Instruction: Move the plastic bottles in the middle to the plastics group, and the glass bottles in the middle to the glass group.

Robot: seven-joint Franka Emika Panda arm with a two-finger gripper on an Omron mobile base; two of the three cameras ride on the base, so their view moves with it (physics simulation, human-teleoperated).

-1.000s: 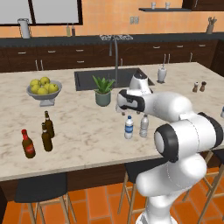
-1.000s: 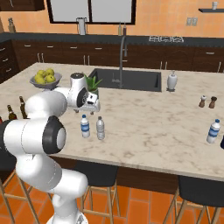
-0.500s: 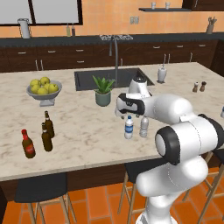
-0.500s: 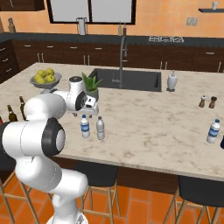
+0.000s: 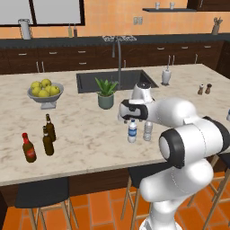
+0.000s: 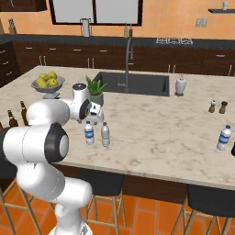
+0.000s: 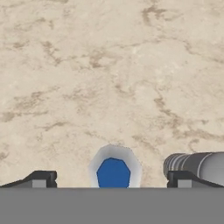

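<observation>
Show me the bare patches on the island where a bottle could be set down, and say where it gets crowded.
Free: the wide marble between the plain bottle and the shakers, in front of the sink; also the strip between the brown bottles and the blue-label bottle. Crowded: around the open gripper above the blue-label bottle, beside the plant, and the fruit bowl corner.

The white arm reaches from the lower right to mid-frame, its claw point(image 5: 127, 118) just above a blue-labelled bottle point(image 5: 132, 131), beside a plain grey bottle point(image 5: 148, 130). At left on the table point(image 5: 90, 134) stand 2 brown bottles point(image 5: 48, 141) and a red-labelled bottle point(image 5: 28, 148). A fruit bowl point(image 5: 44, 92) sits upper left.
</observation>
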